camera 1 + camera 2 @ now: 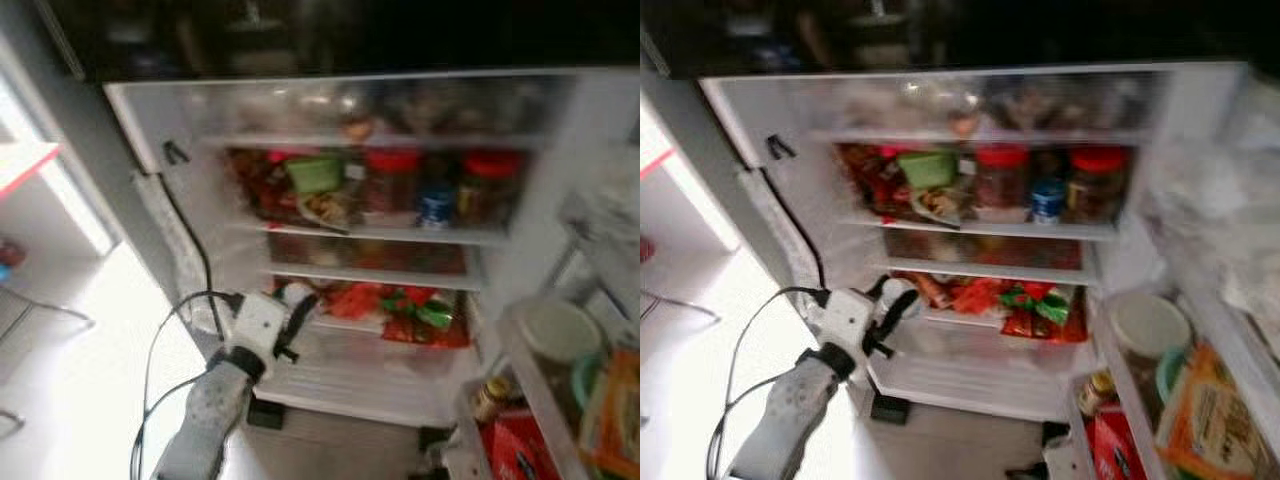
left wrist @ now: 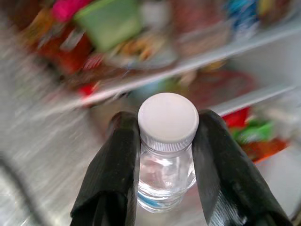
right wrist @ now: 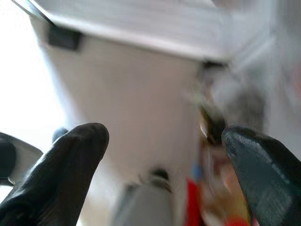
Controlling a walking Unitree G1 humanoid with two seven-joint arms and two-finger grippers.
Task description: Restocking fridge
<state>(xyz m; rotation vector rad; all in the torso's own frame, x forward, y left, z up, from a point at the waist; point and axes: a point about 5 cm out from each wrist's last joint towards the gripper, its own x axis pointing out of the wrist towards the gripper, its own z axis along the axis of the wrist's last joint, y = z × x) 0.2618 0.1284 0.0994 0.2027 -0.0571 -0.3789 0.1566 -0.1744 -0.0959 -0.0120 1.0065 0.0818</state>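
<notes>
Silver and cabled, the left arm reaches up from the lower left toward the open fridge [image 1: 150,130], and the left gripper [image 2: 164,155] has its black fingers [image 2: 113,174] clamped on either side of a small clear water bottle [image 2: 165,174] just below its white ribbed cap [image 2: 168,121]. From the head views the bottle sits at the front edge of the lower shelf [image 1: 350,372], at its left end, beside red and green packets [image 1: 405,310]. Two shelves higher, a green tub [image 1: 316,172] stands among red-lidded jars [image 1: 392,180] and a blue can [image 1: 436,205], all blurred. On the right, the door rack [image 1: 1110,380] holds a white-lidded container [image 1: 1148,325], a small brown bottle [image 1: 1095,392] and an orange packet [image 1: 1210,420].

The right gripper [image 3: 164,155] has its two fingers [image 3: 70,160] spread wide apart with nothing between them; past them lie the pale floor, the fridge's bottom edge and blurred red items that cannot be made out.
</notes>
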